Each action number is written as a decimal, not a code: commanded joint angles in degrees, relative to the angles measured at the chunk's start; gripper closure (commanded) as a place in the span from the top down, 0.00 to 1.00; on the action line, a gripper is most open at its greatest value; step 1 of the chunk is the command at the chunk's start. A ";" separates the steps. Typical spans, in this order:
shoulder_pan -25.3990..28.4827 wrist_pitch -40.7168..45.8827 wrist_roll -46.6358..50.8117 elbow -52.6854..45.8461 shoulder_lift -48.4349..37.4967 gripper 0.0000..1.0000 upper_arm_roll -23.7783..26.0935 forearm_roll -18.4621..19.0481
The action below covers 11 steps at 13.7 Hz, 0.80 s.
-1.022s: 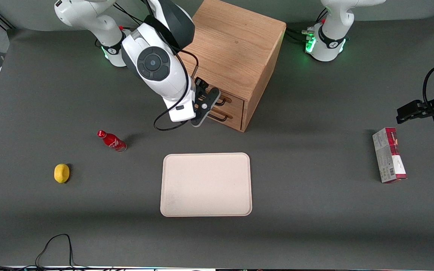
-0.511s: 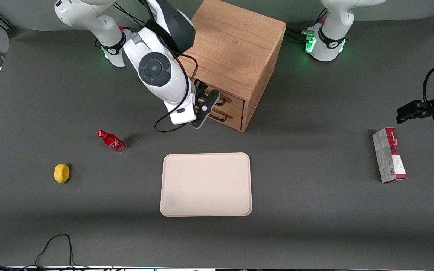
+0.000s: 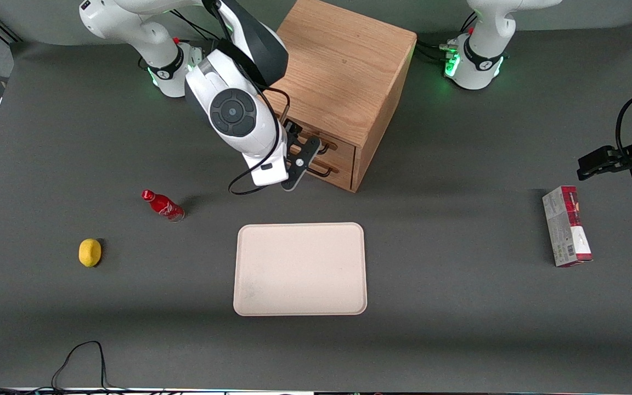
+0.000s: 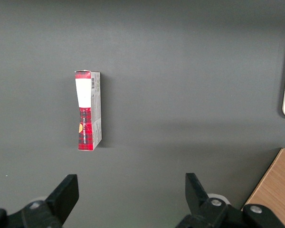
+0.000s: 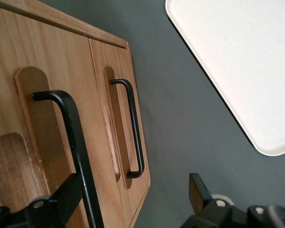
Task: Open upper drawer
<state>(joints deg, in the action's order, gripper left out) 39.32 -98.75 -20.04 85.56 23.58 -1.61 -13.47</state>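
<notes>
The oak cabinet [image 3: 343, 60] stands at the back middle of the table. Its upper drawer [image 3: 342, 147] looks flush and shut, with its thin black bar handle [image 3: 322, 147] showing beside my hand. The lower drawer [image 3: 339, 167] sits just beneath it. My right gripper [image 3: 300, 149] is right in front of the drawer fronts, at the height of the upper handle. In the right wrist view the gripper [image 5: 133, 181] is open. The upper handle [image 5: 73, 142] runs close by one fingertip [image 5: 66, 192]. The lower handle [image 5: 133, 128] is farther off.
A cream tray [image 3: 299, 269] lies nearer the front camera than the cabinet. A red bottle [image 3: 162, 204] and a lemon [image 3: 90, 252] lie toward the working arm's end. A red and grey box [image 3: 566, 226] lies toward the parked arm's end.
My arm and gripper have shifted slightly lower and closer to the cabinet front, nearer the upper handle. The drawers have not moved.
</notes>
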 commanded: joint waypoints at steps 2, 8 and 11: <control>0.06 0.66 -1.76 0.92 0.23 1.00 -0.06 -1.74; 0.32 0.66 -1.67 1.19 0.50 1.00 0.12 -1.74; -0.29 0.84 -1.67 1.10 0.67 1.00 -0.15 -5.07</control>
<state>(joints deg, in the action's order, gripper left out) 39.33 -98.28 -20.09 86.31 24.03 -1.41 -15.55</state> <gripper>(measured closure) 0.000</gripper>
